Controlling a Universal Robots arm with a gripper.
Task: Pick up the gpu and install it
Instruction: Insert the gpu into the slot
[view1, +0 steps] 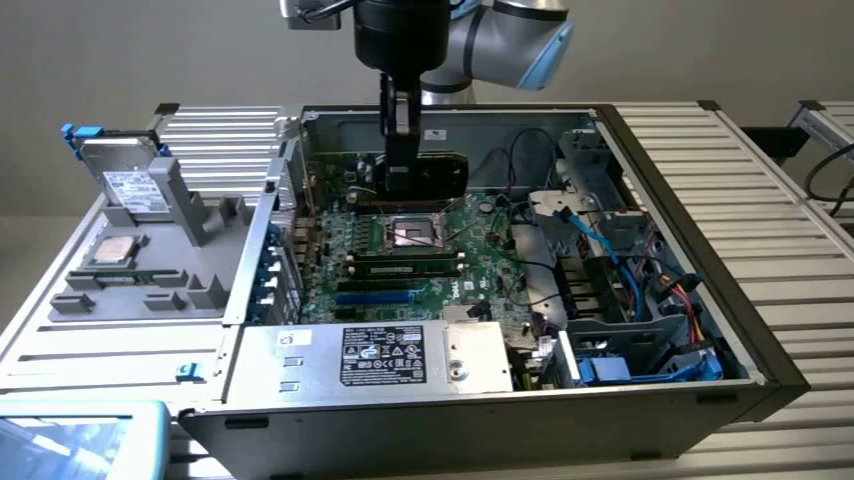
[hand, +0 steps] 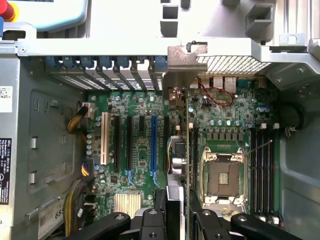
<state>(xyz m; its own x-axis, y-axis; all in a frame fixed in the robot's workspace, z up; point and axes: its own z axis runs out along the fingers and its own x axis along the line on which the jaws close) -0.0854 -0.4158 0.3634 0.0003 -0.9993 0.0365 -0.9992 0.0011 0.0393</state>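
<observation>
We note the claw (view1: 398, 168) partly closed on the flat black gpu (hand: 178, 152), edge-on over the green motherboard (hand: 122, 102). We'd keep it upright, silver bracket (hand: 186, 57) square; blue slot (hand: 153, 142) seemingly just beside.

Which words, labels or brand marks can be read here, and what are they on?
"DELL", sideways, as far as it can be made out: black sticker.
Power supply label: print too small to read.
Drive label: blurred, unreadable.
Motherboard markings: too small to read.
On the gpu: none visible.
</observation>
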